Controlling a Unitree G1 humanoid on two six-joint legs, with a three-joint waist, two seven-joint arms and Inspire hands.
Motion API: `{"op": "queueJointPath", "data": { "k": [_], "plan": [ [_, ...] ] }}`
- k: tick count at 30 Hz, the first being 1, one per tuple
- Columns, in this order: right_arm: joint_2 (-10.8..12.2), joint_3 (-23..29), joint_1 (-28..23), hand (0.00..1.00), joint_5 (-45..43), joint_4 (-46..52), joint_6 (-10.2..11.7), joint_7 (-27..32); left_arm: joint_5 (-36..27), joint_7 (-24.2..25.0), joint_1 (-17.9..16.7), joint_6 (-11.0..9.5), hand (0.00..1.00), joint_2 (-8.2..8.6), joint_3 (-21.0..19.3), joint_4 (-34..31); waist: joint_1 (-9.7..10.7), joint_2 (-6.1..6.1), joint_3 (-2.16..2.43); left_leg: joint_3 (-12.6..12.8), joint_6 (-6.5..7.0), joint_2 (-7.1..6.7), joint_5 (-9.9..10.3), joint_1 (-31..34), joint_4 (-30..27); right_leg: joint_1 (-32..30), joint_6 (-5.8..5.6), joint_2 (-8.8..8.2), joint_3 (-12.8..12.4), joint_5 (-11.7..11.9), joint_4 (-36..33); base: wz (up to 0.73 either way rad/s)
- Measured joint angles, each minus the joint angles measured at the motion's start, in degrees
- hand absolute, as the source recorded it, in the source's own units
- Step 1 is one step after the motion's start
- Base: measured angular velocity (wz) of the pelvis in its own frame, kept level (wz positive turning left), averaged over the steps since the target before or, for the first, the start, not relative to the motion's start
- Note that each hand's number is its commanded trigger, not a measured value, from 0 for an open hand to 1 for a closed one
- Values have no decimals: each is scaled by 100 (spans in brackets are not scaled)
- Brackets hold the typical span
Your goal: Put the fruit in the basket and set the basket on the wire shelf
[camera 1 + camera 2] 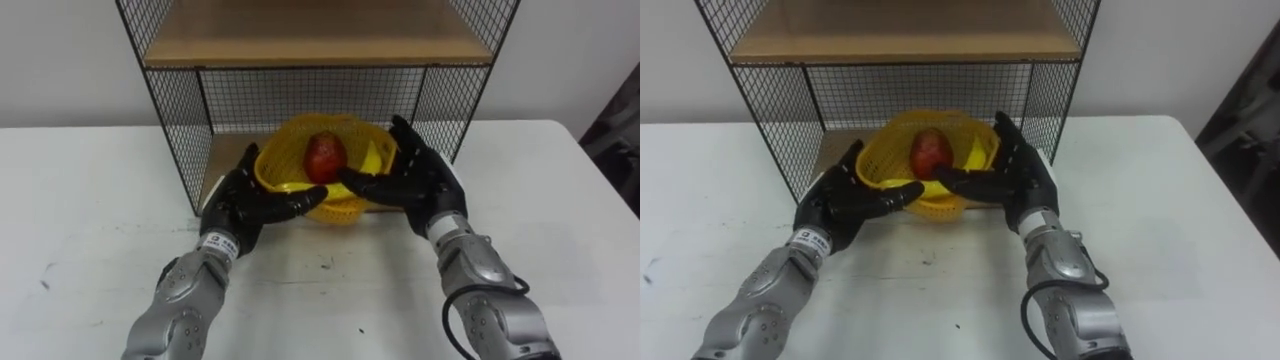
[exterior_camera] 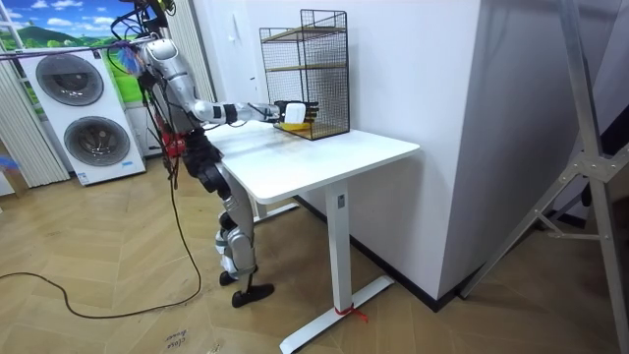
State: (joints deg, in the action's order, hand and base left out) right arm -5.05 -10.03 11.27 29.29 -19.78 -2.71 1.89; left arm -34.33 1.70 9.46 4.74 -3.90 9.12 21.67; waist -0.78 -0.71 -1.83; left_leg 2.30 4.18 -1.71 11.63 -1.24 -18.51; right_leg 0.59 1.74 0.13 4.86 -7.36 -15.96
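Note:
A yellow mesh basket [image 1: 285, 135] sits at the mouth of the wire shelf's [image 1: 180, 110] lower bay, tipped slightly toward me. Inside it lie a red fruit [image 1: 325, 155] and a banana [image 1: 372, 158]. My left hand [image 1: 245, 205] presses the basket's left front with straight fingers reaching under the rim. On the other side my right hand [image 1: 420, 175] lies flat against the wall, thumb stretched across the front. In the room view I stand at the white table, both arms out to the basket [image 2: 293, 113] at the shelf [image 2: 310, 74].
The shelf's upper wooden board [image 1: 310, 35] hangs close above the basket. Wire side walls [image 1: 440, 110] flank the bay. The white table [image 1: 90, 200] spreads wide on both sides, and its right edge [image 1: 600, 180] lies near.

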Motion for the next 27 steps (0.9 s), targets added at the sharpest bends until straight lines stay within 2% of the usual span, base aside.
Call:
{"op": "queueJointPath", "data": {
  "k": [3,6,10,14,16,19,27],
  "plan": [
    [5,-2,278,0,142,-307,-116,75,-4,-41,169,22,0,41,4,224,1,-7,4,-21,-8,-1,-58,-120,106,115,-38,2,29,38,135,5],
    [17,1,520,0,313,-636,-116,125,-11,-158,322,58,0,100,14,425,17,-6,4,-62,-17,3,-63,-158,109,233,-32,9,79,76,228,7],
    [123,-10,823,0,470,-1088,-181,308,-109,-355,502,180,0,108,62,561,2,0,5,-35,-9,2,-107,-260,191,308,35,9,70,140,249,0],
    [196,-16,863,0,632,-1244,-236,458,-115,-456,574,238,0,125,79,760,33,9,3,-55,-17,2,-120,-391,218,437,10,10,73,137,316,2],
    [214,-24,868,0,740,-1304,-238,570,-128,-544,576,274,0,125,183,760,23,54,29,-54,-44,0,-105,-435,228,470,-18,13,63,126,333,0],
    [234,-41,868,0,903,-1306,-238,694,-221,-617,579,349,0,125,198,759,34,79,44,-56,-40,0,-112,-456,238,527,-19,12,71,136,340,0],
    [269,-48,877,0,975,-1398,-239,808,-231,-789,588,450,0,137,290,760,62,147,48,-83,-46,-3,-111,-540,239,635,-25,4,133,129,355,1]
  ]
}}
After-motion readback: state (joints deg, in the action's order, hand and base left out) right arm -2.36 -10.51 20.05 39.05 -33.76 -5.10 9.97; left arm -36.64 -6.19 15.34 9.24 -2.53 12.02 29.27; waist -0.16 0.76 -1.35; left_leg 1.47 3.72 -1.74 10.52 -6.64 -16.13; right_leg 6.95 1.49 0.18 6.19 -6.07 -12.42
